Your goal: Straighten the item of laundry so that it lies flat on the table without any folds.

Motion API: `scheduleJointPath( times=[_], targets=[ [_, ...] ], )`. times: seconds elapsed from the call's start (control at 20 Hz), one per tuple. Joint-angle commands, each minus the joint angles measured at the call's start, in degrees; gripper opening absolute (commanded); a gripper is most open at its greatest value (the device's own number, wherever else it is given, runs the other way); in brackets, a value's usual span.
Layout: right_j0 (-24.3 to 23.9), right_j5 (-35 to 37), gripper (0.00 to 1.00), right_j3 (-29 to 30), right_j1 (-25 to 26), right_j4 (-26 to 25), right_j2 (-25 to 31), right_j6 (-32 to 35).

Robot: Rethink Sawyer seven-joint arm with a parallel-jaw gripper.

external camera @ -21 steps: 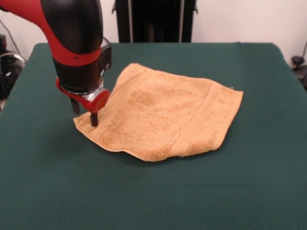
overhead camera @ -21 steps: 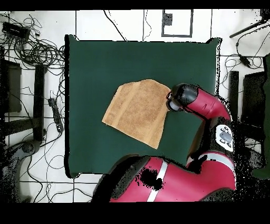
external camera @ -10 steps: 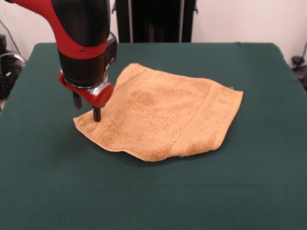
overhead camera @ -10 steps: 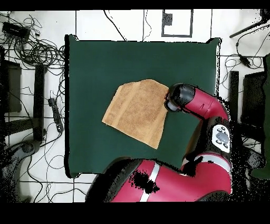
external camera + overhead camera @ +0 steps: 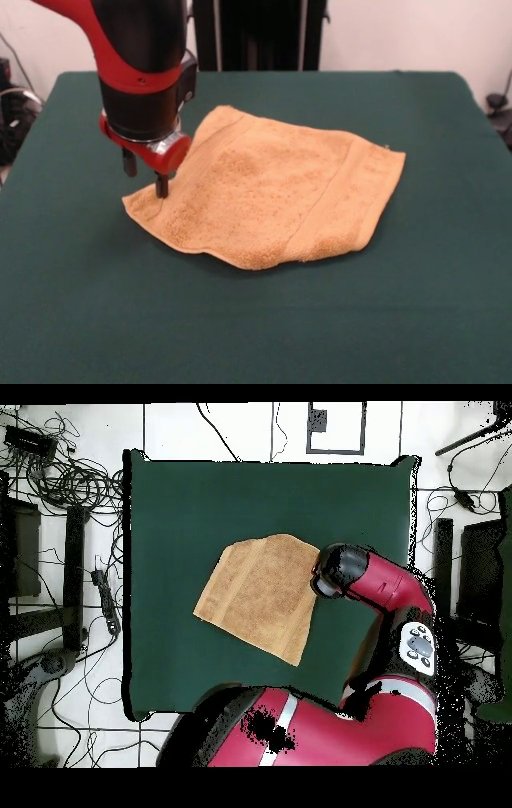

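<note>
Lab: floor cables (image 5: pixel 75 479), robot pedestal

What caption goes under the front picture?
Robot gripper open over one corner of a folded mustard towel on the green table.

Light is even and fairly bright in both views, soft and coming from above. In the front view the towel (image 5: pixel 268 192) casts only a thin dark shadow along its near edge on the counter (image 5: pixel 256 320), and the arm (image 5: pixel 140 72) throws a faint, diffuse one just beside it. The green cloth shows no glare. A small highlight glints on the metal ring above the tool (image 5: pixel 146 178). Focus is slightly soft.
</note>
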Motion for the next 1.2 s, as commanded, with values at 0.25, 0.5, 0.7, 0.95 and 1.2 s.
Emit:
scheduleJointPath(
  times=[0.25, 0.5, 0.7, 0.95, 1.2],
  targets=[
    [1.83, -2.53, 1.0, 7.87, 1.04, 1.89, 4.41, 12.33],
    [1.86, -3.74, 1.0, 9.33, 0.71, 1.91, 4.89, 12.11],
    [2.25, -4.9, 1.0, 10.7, 0.48, 2.05, 5.23, 12.39],
    [1.39, -4.9, 1.0, 9.77, 1.2, 2.06, 5.74, 11.25],
    [1.08, -3.8, 1.0, 8.46, 1.51, 2.13, 5.41, 10.93]
  ],
)
